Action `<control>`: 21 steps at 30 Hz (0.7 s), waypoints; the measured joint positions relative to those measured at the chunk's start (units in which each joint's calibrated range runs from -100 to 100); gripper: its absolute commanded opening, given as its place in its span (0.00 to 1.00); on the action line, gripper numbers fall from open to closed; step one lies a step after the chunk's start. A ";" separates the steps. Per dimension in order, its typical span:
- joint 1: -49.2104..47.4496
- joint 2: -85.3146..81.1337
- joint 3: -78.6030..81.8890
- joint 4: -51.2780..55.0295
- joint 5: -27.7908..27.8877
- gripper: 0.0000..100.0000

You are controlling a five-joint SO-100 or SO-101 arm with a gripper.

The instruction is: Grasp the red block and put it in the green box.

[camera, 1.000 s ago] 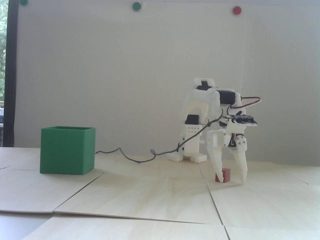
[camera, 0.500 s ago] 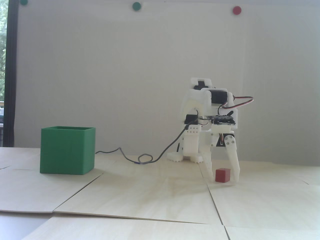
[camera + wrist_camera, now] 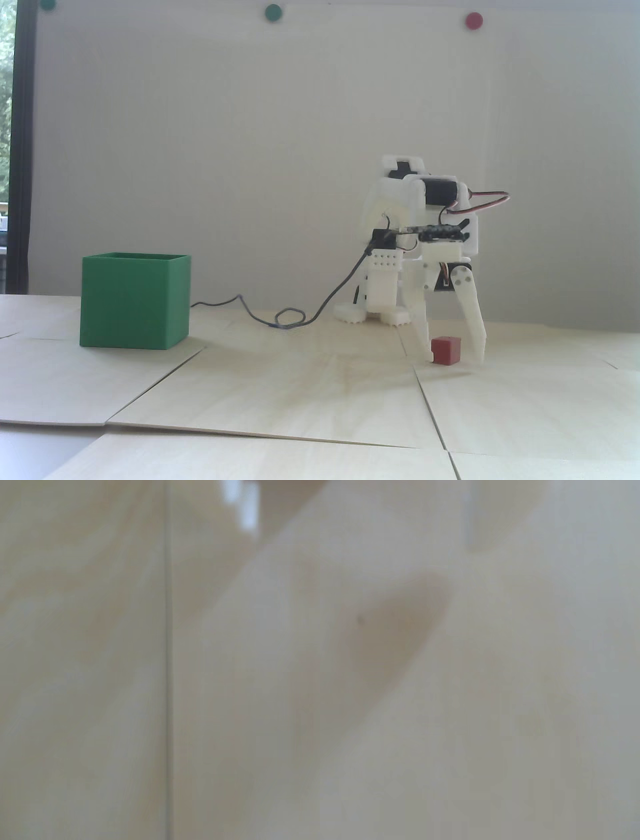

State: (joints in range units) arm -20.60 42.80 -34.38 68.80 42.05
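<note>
Just in front of the red block, the gripper stands spread and empty, tips near the wooden table. Block: just behind the fingers, on the table (long axis unclear). Green box: well apart, to the fixed view's left.

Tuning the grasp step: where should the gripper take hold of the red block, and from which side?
Grip the red block across its two upright side faces, coming straight down from above. It sits flat on the table, and the open gripper is not yet around it, its fingers a little in front.
</note>
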 measured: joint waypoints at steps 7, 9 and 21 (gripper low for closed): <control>0.00 -11.46 11.55 -0.42 -0.05 0.21; 0.00 -13.20 13.52 -0.42 -0.05 0.21; 0.00 -15.53 19.61 -0.58 0.00 0.21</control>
State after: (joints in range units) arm -20.60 27.27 -14.77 68.22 42.05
